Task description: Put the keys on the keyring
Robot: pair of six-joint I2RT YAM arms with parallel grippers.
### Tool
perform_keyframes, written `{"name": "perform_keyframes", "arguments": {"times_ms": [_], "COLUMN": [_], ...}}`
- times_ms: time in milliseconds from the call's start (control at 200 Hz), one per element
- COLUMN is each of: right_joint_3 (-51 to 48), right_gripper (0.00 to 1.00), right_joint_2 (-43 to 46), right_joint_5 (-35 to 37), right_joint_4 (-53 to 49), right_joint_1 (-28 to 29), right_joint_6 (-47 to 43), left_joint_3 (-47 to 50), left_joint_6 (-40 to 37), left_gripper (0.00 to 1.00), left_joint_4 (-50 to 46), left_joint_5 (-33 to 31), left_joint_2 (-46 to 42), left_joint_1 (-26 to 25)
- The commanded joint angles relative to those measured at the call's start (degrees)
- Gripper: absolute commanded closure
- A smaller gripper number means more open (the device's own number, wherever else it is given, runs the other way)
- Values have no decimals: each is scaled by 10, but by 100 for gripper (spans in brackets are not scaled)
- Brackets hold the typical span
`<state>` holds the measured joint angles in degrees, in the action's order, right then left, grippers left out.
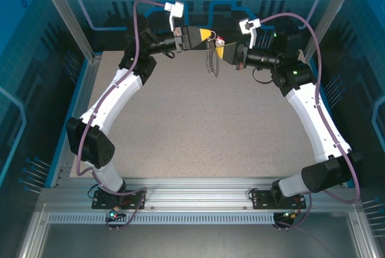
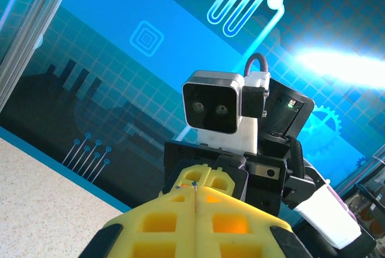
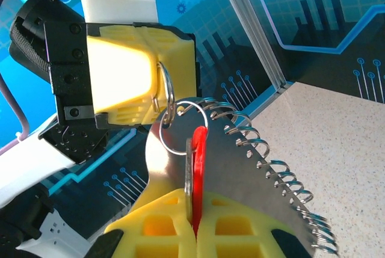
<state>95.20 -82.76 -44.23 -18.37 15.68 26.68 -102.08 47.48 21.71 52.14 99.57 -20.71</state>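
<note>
Both grippers meet in the air over the back of the table. My right gripper [image 3: 194, 210] is shut on the key [image 3: 198, 150], whose red head and grey metal blade stand up between the yellow fingers. A thin silvery ring loops around the key's head. The keyring [image 3: 240, 168] is a grey flat plate with a row of silvery rings [image 3: 283, 174] along its edge; it hangs behind the key. My left gripper [image 3: 155, 92] is shut on a small ring at the keyring's top. From above, the left gripper [image 1: 209, 34] and right gripper [image 1: 220, 49] almost touch, and the keyring [image 1: 210, 61] dangles below them.
The speckled table [image 1: 204, 132] lies below, framed by aluminium rails [image 1: 198, 201] at the front and blue panel walls at the back and sides. In the left wrist view the right arm's camera housing [image 2: 213, 107] sits directly ahead of my shut left gripper [image 2: 195, 193].
</note>
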Motion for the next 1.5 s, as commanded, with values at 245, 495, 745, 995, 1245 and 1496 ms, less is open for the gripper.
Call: {"name": "perform_keyframes", "arguments": {"times_ms": [245,495,745,995,1245,1496], "right_joint_3": [132,214,253,292,323,286], "right_gripper": [100,100,100,100,100,100], "right_joint_2": [-35,-83,-114,-141,-161,-148], "right_joint_5": [-2,5,-6,-10,-6,7], "right_joint_4": [-200,-314,-352,-378,-391,-387], "right_joint_1": [-7,-7,-5,8,18,6], "right_joint_6": [-77,-99,-100,-106,-111,-116], "left_joint_3": [-7,13,5,-3,-11,-8], "left_joint_6": [-114,-229,-326,-381,-397,-384], "left_gripper": [100,100,100,100,100,100], "left_joint_4": [-82,-187,-293,-352,-370,-355], "left_joint_5": [-5,-33,-57,-87,-90,-96], "left_joint_2": [-38,-68,-79,-81,-73,-72], "left_joint_1": [-1,-4,-21,-35,-38,-37]}}
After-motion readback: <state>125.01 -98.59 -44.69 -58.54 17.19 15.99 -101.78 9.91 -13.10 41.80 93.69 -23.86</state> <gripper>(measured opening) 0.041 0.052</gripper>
